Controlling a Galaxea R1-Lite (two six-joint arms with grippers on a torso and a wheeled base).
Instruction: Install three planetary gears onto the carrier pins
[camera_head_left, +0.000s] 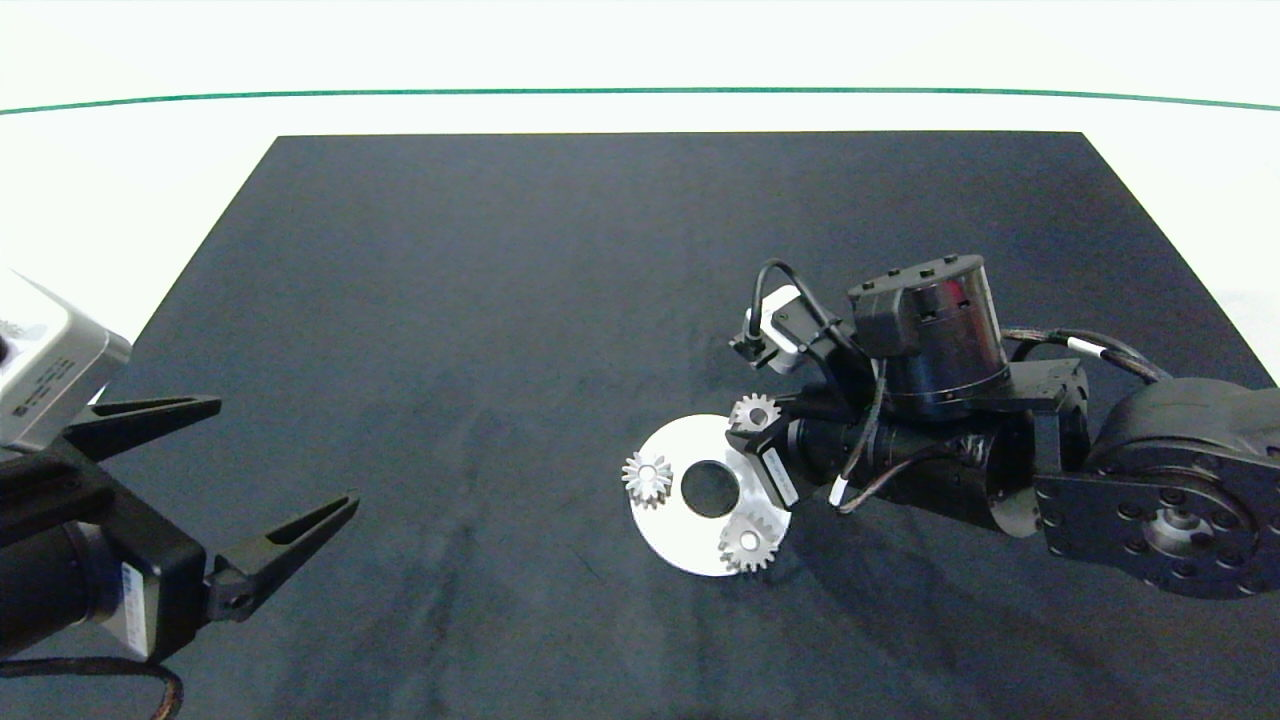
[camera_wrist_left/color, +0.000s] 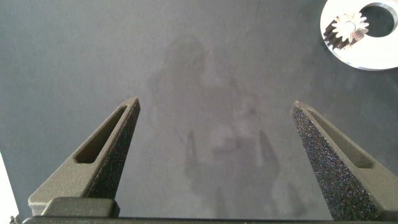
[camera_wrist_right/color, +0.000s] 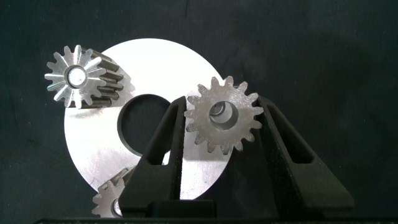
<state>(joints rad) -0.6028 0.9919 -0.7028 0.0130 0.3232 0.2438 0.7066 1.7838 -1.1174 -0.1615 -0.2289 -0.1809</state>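
**Third gear held over the white disc by the right gripper**

The white disc (camera_head_left: 668, 528) lies flat on the dark mat (camera_head_left: 500, 300), right of centre in the head view. It has a large round centre hole.

Gear positions:
- One gear (camera_head_left: 647, 478) sits on the disc at the edge nearest the left arm. A white pin (camera_wrist_right/color: 77, 76) shows in its centre hole, so this gear is seated on a pin.
- A second gear (camera_head_left: 749, 542) sits at the near edge of the disc. The right wrist view shows only part of it, beside a finger of the right gripper; its centre cannot be judged clearly there.
- The third gear (camera_wrist_right/color: 224, 116) is clamped between the two fingers of the right gripper (camera_wrist_right/color: 222, 124). The fingers press against its teeth on both sides. The gear is tilted, and its centre hole is seen at an angle. It is over the disc's edge on the right arm's side. Whether it touches a pin cannot be determined.

The right arm reaches in from the right, its gripper at the disc.

The left gripper (camera_head_left: 280, 465) is at the left edge of the mat, well apart from the disc. Its fingers are spread wide and hold nothing.
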